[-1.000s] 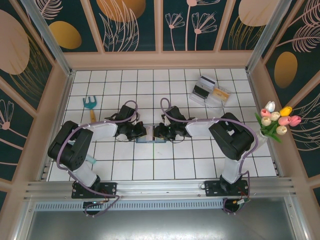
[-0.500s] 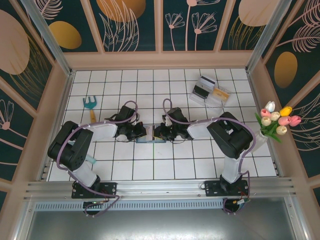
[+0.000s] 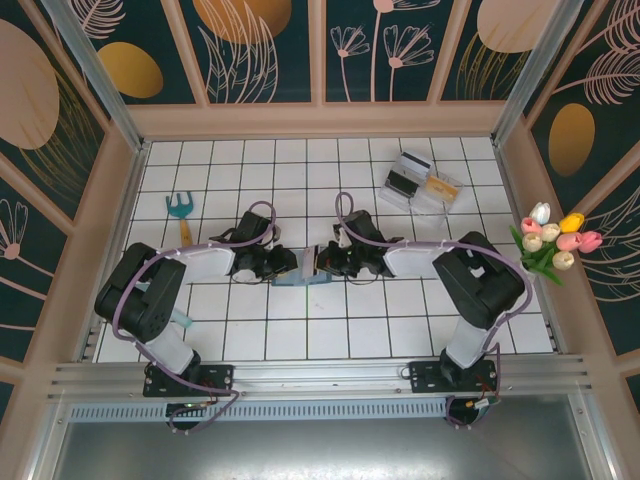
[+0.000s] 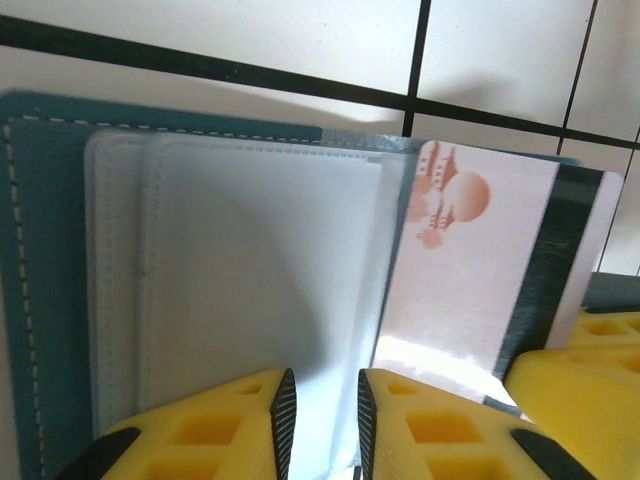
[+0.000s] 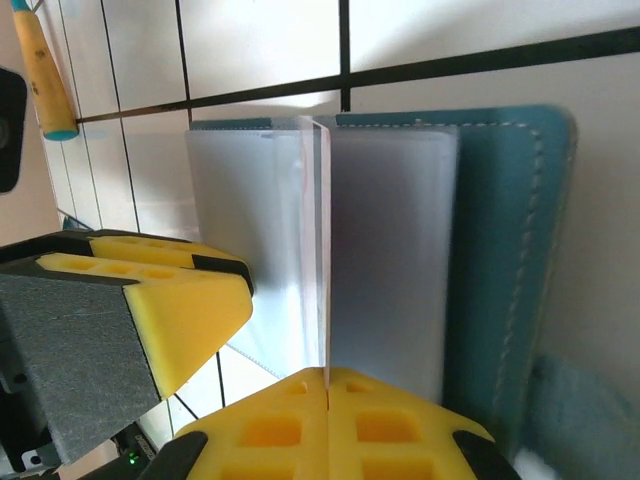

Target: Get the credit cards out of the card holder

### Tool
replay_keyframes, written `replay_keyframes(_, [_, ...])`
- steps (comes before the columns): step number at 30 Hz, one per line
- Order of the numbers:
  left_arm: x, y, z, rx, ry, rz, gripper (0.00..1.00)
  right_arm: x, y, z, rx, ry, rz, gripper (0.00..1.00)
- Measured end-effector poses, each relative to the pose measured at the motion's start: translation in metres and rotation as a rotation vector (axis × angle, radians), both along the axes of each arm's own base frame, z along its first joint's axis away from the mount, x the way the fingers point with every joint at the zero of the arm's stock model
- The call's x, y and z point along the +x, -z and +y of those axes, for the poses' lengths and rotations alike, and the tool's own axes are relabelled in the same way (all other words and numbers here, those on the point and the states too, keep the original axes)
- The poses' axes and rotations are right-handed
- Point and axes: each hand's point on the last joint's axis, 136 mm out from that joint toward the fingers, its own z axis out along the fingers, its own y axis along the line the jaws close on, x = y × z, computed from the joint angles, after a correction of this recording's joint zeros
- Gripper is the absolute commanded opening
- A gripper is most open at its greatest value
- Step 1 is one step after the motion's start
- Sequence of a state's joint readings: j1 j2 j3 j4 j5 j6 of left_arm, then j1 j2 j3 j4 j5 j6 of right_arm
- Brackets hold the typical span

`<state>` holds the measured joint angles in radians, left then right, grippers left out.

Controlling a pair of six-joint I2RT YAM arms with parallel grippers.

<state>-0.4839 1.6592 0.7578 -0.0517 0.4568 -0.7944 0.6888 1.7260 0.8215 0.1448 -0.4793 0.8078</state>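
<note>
Card (image 4: 470, 290), judged stiff, light and slick, is clamped near its striped end in the right claw (image 5: 328, 385), half out of the soft teal card holder (image 4: 50, 280) on the counter (image 3: 300, 330); left claw (image 4: 322, 415) stands barely parted.

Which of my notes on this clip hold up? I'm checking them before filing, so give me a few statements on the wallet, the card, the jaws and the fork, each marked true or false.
1. The wallet lies open. True.
2. The right gripper has its jaws shut on the striped card. True.
3. The striped card is tucked fully inside its clear sleeve. False: most of it sticks out past the sleeve's edge.
4. The garden fork lies to the right of the wallet. False: it lies off to the left, near the left wall.
</note>
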Motion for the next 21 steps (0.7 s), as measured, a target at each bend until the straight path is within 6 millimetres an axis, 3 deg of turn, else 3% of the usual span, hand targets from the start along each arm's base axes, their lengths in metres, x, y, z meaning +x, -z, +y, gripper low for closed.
replay_keyframes(8, [0.002, -0.017, -0.004, -0.049, 0.008, -0.010, 0.41, -0.003, -0.023, -0.008, -0.010, -0.062, -0.087, 0.00])
replay_keyframes(18, [0.047, -0.109, 0.017, -0.231, -0.036, -0.216, 0.65, 0.023, -0.117, -0.011, 0.135, -0.178, -0.385, 0.00])
replay_keyframes(21, [0.055, -0.128, 0.014, -0.278, -0.013, -0.277, 0.71, 0.035, -0.148, -0.011, 0.178, -0.207, -0.469, 0.00])
